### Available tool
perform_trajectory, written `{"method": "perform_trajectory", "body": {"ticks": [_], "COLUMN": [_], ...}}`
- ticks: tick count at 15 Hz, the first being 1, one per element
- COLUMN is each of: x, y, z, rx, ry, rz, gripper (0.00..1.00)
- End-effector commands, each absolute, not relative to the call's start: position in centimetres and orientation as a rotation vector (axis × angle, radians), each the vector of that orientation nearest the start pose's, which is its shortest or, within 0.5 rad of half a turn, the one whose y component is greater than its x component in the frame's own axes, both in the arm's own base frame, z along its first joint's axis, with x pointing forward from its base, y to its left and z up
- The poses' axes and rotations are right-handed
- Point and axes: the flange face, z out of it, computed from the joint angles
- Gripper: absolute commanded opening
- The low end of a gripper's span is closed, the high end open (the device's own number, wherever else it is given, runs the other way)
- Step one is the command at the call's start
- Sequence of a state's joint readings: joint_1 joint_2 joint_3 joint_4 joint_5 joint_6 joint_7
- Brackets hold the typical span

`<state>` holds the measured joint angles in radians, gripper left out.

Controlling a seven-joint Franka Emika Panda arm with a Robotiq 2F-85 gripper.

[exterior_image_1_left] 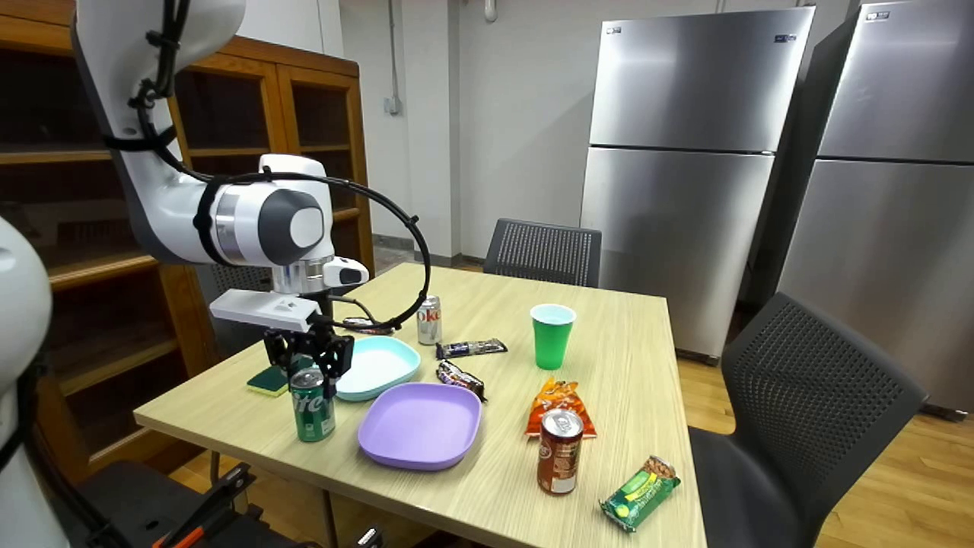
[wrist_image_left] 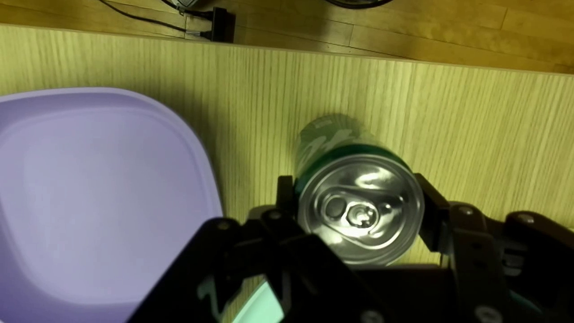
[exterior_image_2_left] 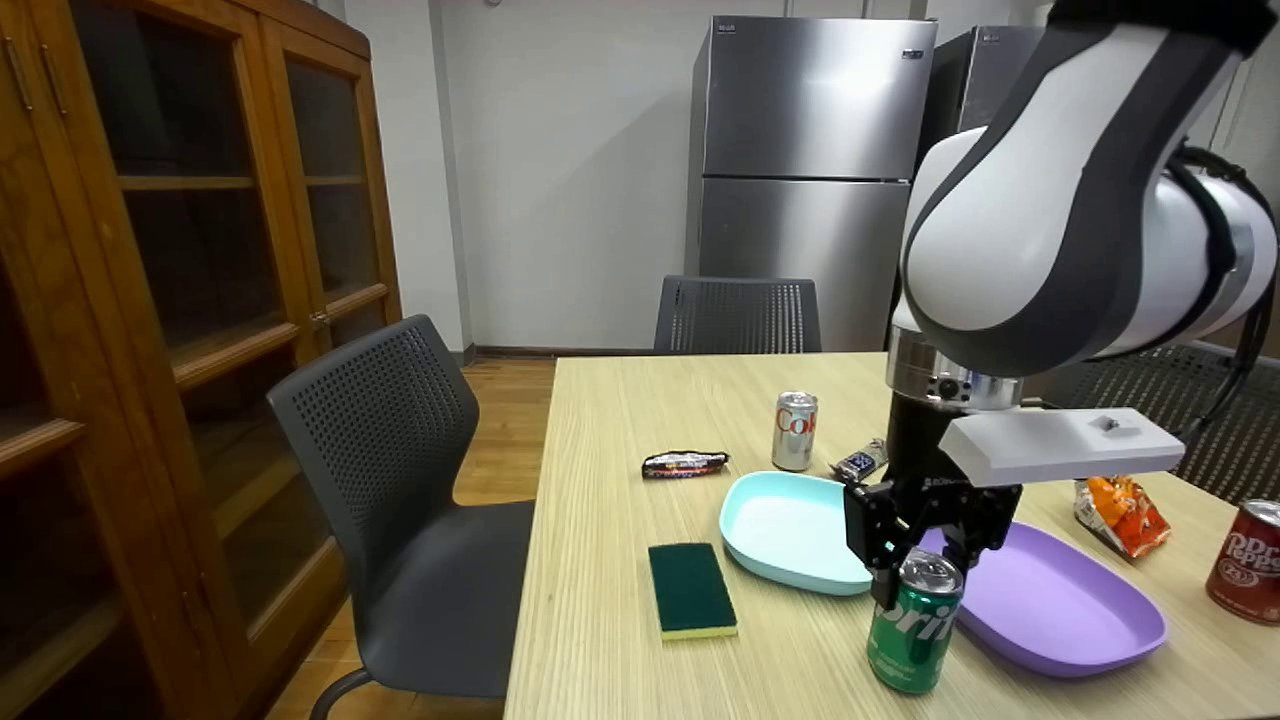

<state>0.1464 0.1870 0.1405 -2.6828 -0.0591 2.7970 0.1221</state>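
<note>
End effector (wrist_image_left: pixel 352 187) snug around Sprite can (exterior_image_2_left: pixel 914 632)

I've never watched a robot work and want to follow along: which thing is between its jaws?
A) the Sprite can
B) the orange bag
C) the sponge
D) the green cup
A: the wrist view looks down on the Sprite can with the jaws on either side of its lid, and in both exterior views its green body shows below them.
</note>
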Motion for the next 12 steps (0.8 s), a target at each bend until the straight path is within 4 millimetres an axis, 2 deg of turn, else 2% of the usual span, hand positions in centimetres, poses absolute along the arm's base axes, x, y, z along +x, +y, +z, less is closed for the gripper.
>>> {"method": "perform_trajectory", "body": {"ticks": [1,7,12], "x": [38.6,39.2,41.2], "y": [12.2,12.0,11.4], "z": [17.5,18.8,20.0], "rx": [-3.133,-3.130,-3.122], "ry": [-0.348,-0.328,-0.256], "rz": [0.114,0.109,0.081], "gripper": [0.38,0.38,0.38]}}
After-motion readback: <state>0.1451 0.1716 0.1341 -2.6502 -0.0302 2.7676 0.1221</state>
